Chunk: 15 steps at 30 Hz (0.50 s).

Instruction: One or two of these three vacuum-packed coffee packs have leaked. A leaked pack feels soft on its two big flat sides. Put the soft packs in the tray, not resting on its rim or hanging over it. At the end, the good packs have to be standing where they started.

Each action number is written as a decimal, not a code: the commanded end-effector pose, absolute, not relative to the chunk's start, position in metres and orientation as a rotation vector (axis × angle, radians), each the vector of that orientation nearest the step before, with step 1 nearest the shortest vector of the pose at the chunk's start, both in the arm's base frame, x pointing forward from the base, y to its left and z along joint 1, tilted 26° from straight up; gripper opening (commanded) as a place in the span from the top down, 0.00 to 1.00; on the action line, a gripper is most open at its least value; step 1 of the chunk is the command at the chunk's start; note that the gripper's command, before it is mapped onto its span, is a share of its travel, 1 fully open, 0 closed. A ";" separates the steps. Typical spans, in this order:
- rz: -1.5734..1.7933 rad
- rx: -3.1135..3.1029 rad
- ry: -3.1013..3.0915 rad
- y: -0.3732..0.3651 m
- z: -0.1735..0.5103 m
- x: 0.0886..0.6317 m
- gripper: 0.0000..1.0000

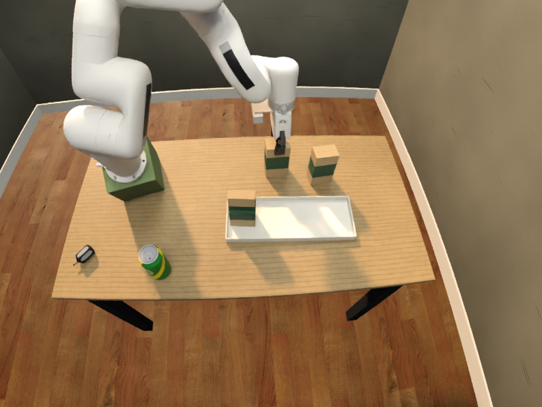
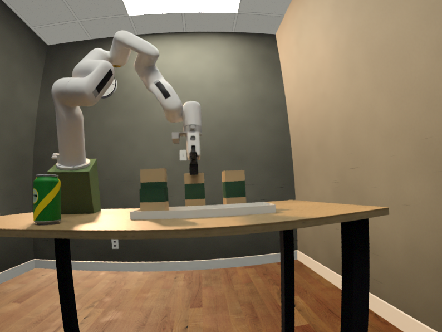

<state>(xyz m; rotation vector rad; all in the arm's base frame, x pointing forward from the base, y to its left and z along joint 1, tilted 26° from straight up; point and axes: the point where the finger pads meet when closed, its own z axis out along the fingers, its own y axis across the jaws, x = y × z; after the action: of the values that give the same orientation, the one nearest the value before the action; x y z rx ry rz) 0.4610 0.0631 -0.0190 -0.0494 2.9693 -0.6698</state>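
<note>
Three tan coffee packs with green bands are upright. One pack (image 1: 241,207) (image 2: 153,189) stands inside the left end of the white tray (image 1: 290,218) (image 2: 202,210). The middle pack (image 1: 276,158) (image 2: 194,189) and the right pack (image 1: 323,164) (image 2: 233,186) stand on the table behind the tray. My gripper (image 1: 280,146) (image 2: 193,167) points straight down at the top of the middle pack, fingers open with nothing between them. I see the fingers edge-on, so I cannot tell whether the tips reach past the pack's top edge.
A green and yellow can (image 1: 153,261) (image 2: 47,198) stands near the front left. A small dark key fob (image 1: 84,253) lies at the far left. The arm's green base (image 1: 133,175) sits at the back left. A wall runs along the right.
</note>
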 end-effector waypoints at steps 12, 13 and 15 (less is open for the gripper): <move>-0.666 -0.051 2.967 0.052 -0.044 0.465 0.15; -0.666 -0.051 2.967 0.052 -0.045 0.466 0.15; -0.666 -0.051 2.967 0.051 -0.047 0.466 0.15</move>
<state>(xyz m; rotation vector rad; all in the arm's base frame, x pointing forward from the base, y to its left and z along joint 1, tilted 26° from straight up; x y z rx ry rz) 0.4638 0.0509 -0.0446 -0.0493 2.9696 -0.6702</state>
